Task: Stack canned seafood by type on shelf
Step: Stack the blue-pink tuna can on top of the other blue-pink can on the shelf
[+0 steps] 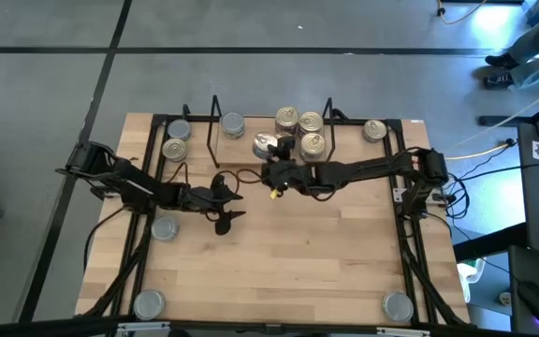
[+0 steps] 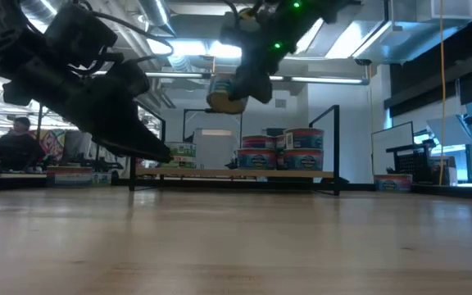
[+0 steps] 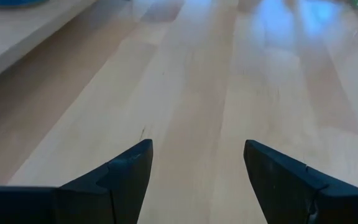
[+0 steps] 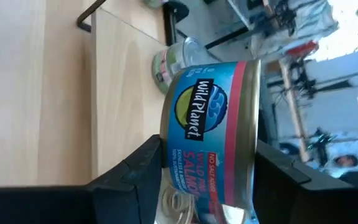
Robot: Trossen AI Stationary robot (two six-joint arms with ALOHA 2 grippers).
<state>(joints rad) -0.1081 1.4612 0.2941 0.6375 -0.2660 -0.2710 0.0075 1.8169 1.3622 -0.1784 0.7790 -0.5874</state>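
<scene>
pale wood planks make up the table point(image 1: 279, 262), edged by black rails, with grey floor all round it in the high view.

at the far left of the table, outside the rack, two tins sit close together point(image 1: 177, 139) - one silver-lidded, one gold. a silver-lidded tin point(image 1: 165, 227) lies near the left arm, and another point(image 1: 148, 303) sits at the near left corner.

the left gripper point(image 1: 225, 203) hovers low over bare wood left of centre, its fingers point(image 3: 126, 171) spread wide and holding nothing.

the shelf point(image 1: 271, 126) stands at the far middle of the table, a thin black wire frame on a light wood base. on its left part sits one silver-lidded tin point(image 1: 233, 124). on its right part are three gold-lidded tins point(image 1: 302, 129) grouped together; the low view shows tins there stacked two high point(image 2: 281, 151).

the right gripper point(image 1: 274, 164) is raised just in front of the shelf, its fingers clamped on a held tin point(image 4: 213, 137) - blue label with a red band, reading "wild planet" and "salmon", tilted a little, clear of the table in the low view point(image 2: 226, 94).

further right, a gold-lidded tin point(image 1: 374, 130) sits outside the shelf, and a silver-lidded one point(image 1: 398, 305) at the near right corner.
</scene>
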